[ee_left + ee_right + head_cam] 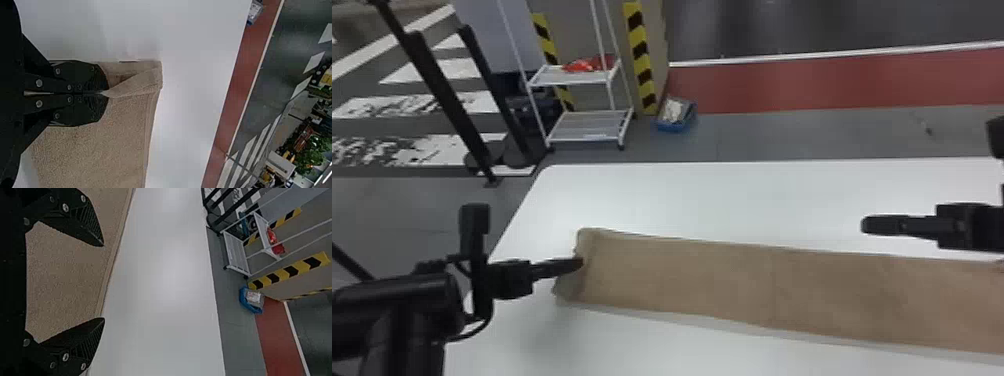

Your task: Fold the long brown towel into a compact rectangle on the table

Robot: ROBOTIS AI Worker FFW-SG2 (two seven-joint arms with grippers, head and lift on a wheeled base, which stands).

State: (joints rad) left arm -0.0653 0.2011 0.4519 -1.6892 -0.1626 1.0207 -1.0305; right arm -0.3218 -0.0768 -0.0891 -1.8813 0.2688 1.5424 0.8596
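Note:
The long brown towel (732,280) lies stretched across the white table, running out past the right edge of the head view. At its left end is my left gripper (579,264), pinching the end edge; in the left wrist view the left gripper (105,93) is shut on the brown towel (98,152), whose end rises in a small folded peak at the fingertips. My right gripper (867,225) is over the table beyond the towel's far edge. From its wrist, the right gripper (104,282) stands wide open above the towel (66,274), holding nothing.
The white table (732,200) has its far edge beyond the towel and its left edge under the left arm. On the floor behind stand a white wire shelf (589,125), a blue box (676,114) and striped posts.

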